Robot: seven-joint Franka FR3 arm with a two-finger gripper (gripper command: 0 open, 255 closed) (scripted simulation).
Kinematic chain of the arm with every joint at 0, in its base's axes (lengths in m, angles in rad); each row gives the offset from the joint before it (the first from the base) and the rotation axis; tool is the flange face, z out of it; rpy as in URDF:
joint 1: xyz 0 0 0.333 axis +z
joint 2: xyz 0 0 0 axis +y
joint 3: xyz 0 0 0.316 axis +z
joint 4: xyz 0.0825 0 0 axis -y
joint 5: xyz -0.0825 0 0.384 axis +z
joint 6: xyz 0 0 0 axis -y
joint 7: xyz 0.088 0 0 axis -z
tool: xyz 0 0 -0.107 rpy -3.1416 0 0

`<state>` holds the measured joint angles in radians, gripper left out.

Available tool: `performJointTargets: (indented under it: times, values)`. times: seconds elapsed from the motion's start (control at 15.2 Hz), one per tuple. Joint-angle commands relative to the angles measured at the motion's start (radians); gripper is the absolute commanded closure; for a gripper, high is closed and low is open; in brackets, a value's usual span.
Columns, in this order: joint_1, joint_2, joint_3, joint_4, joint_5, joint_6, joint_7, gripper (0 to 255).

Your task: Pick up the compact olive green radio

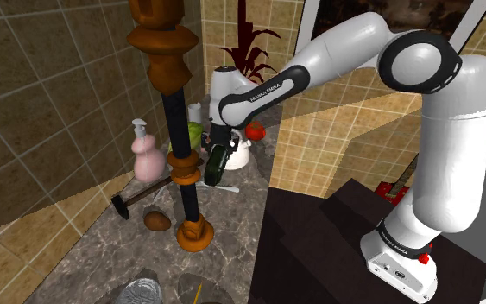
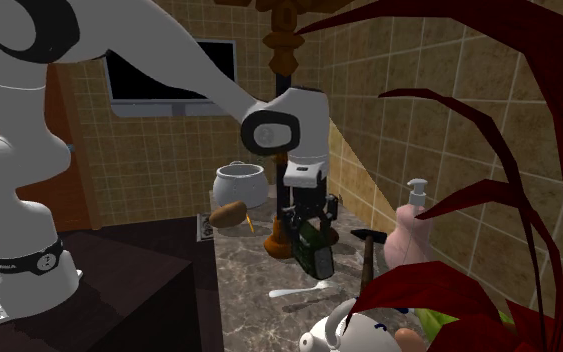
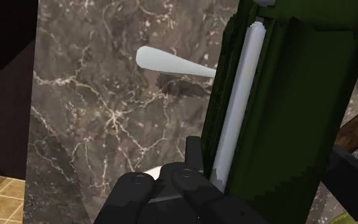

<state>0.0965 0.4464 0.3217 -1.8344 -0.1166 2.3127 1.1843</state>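
- The black hand (image 2: pixel 309 226) points down from the white arm and pinches the dark olive green radio (image 2: pixel 317 252) between its 2 fingers.
- In the second exterior view the radio hangs tilted. Its lower end is above the marble tabletop (image 2: pixel 254 275), and a white spoon (image 2: pixel 304 290) lies just beneath it (from this side the radio looks clear of the surface).
- The wrist view adds close detail. A pale strip runs the length of the radio (image 3: pixel 298 108), 1 finger (image 3: pixel 194 156) presses on its edge, and the spoon's end (image 3: pixel 171 62) lies on the veined marble beyond.
- The shoulder view places the hand (image 1: pixel 217 157) and radio just beside a tall brown-and-black turned post (image 1: pixel 175 112). A pink soap dispenser (image 1: pixel 148 155) and a hammer (image 1: pixel 129 200) sit to the shoulder view's left of that post.
- The second exterior view shows a white pot (image 2: pixel 239 185) behind the arm. Dark red plant leaves (image 2: pixel 529 150) sweep across its foreground.
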Motion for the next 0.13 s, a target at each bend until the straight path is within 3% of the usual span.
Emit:
performJointTargets:
  times: [0.0,0.07]
  values:
    - [-0.003,-0.012,0.002,0.002,0.004,-0.012,-0.003,255]
    - [-0.003,-0.012,0.002,0.002,0.004,-0.012,-0.003,255]
